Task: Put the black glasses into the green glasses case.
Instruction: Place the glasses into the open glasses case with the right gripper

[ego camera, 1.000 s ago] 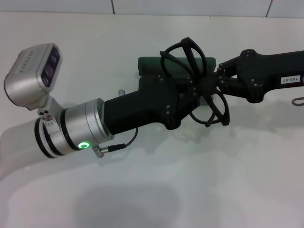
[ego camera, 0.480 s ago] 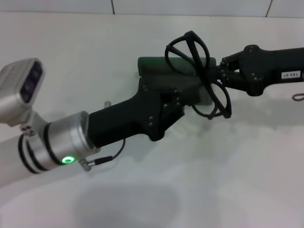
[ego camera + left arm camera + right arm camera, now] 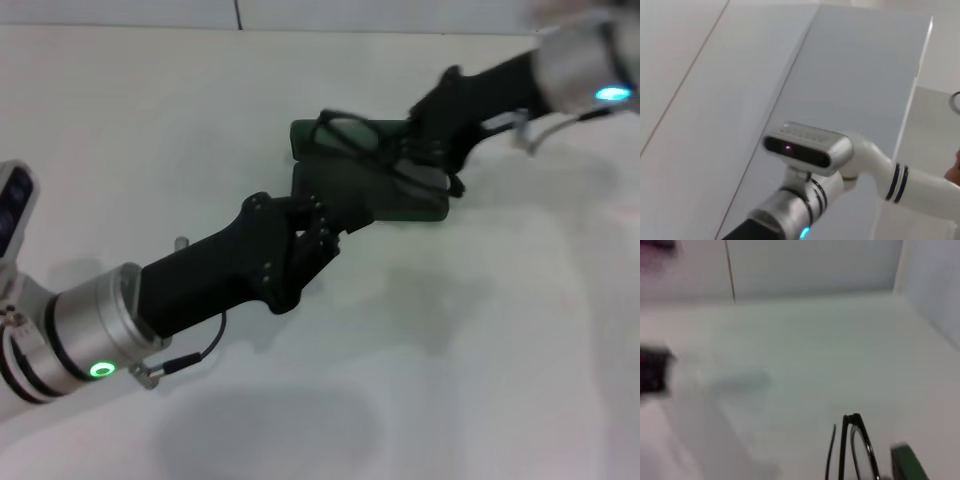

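Note:
The green glasses case (image 3: 372, 190) lies open on the white table, its lid (image 3: 310, 136) folded toward the far side. The black glasses (image 3: 356, 137) hang above the open case, and my right gripper (image 3: 420, 152), reaching in from the far right, is shut on them near their middle. In the right wrist view the black glasses (image 3: 854, 449) show close up beside a corner of the green case (image 3: 907, 463). My left gripper (image 3: 312, 228) is at the case's near left corner, just clear of it.
The white table (image 3: 470, 360) spreads around the case, with a tiled wall (image 3: 300, 12) at the far edge. The left wrist view shows only a silver camera housing (image 3: 805, 148) on a white arm and grey panels.
My right gripper has lowered the glasses from above the case down toward its open inside. My left arm has drawn back toward the near left, off the case.

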Robot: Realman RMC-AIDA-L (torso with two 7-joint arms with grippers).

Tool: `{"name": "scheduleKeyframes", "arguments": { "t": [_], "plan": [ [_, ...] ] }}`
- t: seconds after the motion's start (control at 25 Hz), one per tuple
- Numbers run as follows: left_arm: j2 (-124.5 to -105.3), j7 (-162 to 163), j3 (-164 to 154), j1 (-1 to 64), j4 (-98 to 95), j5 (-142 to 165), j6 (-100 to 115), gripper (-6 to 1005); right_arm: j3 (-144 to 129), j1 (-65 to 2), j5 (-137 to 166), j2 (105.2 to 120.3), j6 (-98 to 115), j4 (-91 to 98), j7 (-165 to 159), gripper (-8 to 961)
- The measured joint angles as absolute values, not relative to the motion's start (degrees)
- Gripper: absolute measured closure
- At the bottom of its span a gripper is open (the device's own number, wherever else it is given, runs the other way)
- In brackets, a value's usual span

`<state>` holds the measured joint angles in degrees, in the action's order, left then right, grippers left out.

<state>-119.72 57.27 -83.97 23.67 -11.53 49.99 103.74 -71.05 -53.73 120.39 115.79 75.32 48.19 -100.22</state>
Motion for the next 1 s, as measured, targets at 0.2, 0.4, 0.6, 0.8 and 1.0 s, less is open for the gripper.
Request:
{"name": "scheduleKeyframes", "arguments": {
  "t": [0.2, 0.4, 0.6, 0.8, 1.0],
  "plan": [
    [-119.71, 56.87, -83.94, 22.26, -11.44, 49.95, 103.75, 965, -89.22, -59.37, 128.92, 116.08, 63.94, 48.19, -109.74, 901],
    [-119.71, 56.08, -83.87, 20.25, -11.24, 48.54, 103.99, 965, -104.06, -62.75, 135.86, 116.19, 56.34, 48.59, -118.98, 902],
    [-119.68, 55.5, -83.83, 19.25, -11.07, 47.26, 104.23, 964, -107.93, -62.37, 138.14, 116.19, 54.08, 50.76, -121.0, 901],
    [-119.46, 55.66, -83.83, 19.58, -11.07, 47.22, 104.24, 964, -110.43, -62.12, 138.3, 116.19, 52.27, 51.09, -121.13, 901],
    [-119.51, 55.82, -83.85, 19.85, -11.08, 47.19, 104.15, 963, -113.59, -61.35, 140.01, 116.18, 50.64, 51.14, -122.07, 902]
  ]
}}
